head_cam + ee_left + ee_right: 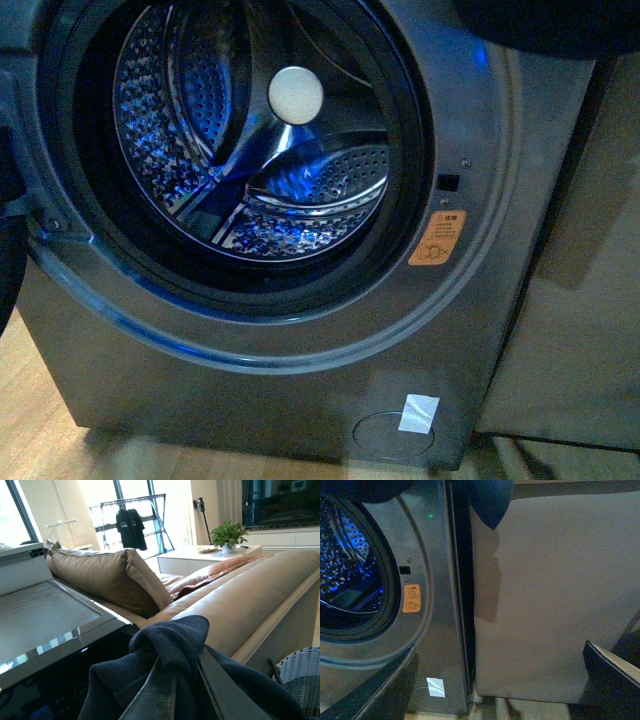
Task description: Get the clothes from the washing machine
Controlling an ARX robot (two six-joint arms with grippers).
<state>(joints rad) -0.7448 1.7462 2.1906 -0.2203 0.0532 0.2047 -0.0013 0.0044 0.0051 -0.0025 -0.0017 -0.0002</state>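
Your right gripper (499, 647) spread wide, washing machine (440, 610) ahead, drum (345, 555) lit blue, orange sticker (411, 598) by its rim, beige cabinet (555, 590) just beside.

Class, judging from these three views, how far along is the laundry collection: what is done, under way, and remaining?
Done: the perforated steel drum of the grey metallic front-loading washing machine shows no clothes. In hand: the left gripper is shut on the dark navy soft cloth, outside the drum. Left: setting it down, probably in the woven wicker basket; the right gripper is open and empty.
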